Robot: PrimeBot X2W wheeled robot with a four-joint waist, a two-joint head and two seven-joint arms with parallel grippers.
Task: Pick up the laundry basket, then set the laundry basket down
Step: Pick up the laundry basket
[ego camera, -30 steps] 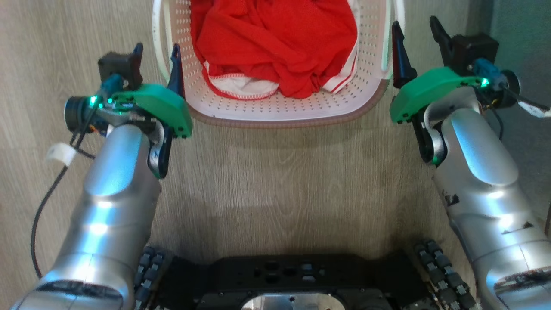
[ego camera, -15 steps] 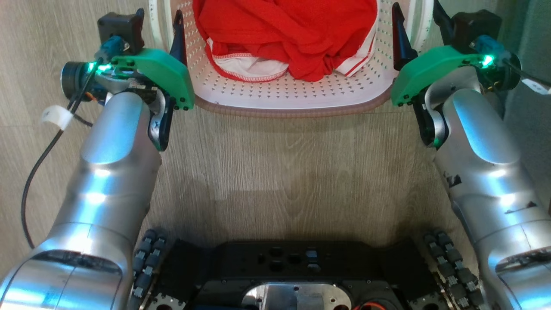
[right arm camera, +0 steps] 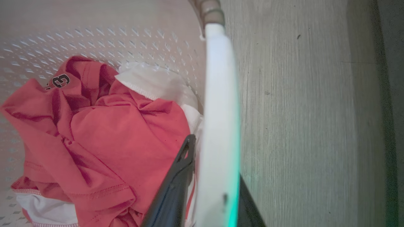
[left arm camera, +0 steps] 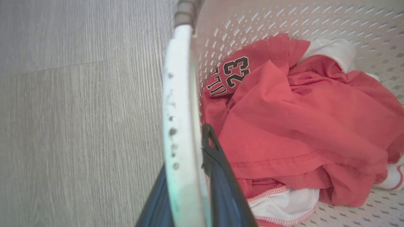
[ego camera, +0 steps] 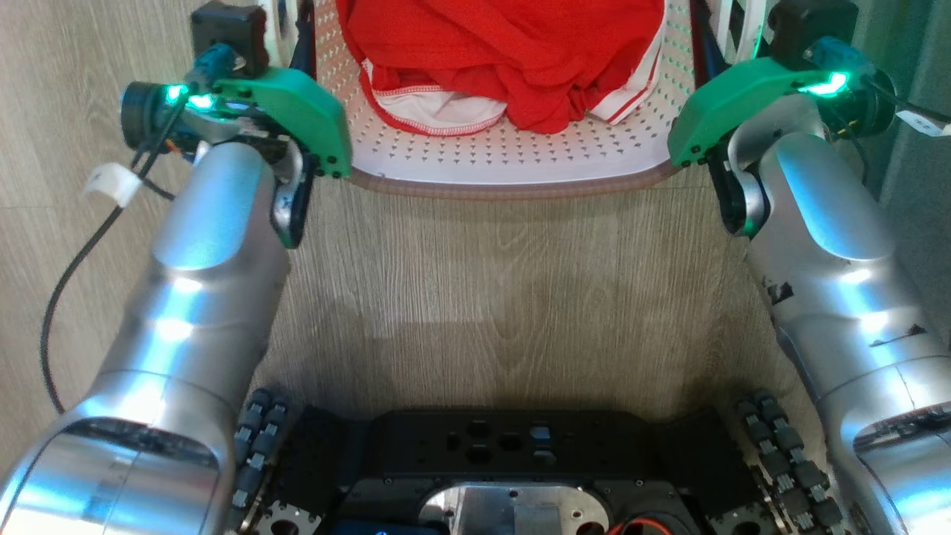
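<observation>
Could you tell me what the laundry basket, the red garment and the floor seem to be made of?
The laundry basket looks like moulded plastic, matte cream with rows of small holes; its brown rim looks plastic too, its handle smooth white. The red garment: thin fabric, soft folds, stitched hems. The floor: grey wood-grain planks, perhaps laminate or vinyl.

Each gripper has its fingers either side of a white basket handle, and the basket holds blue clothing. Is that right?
Not blue: the clothing in the basket is red with white trim, clear in the head view. The rest holds: the left gripper and right gripper each straddle a white handle.
</observation>
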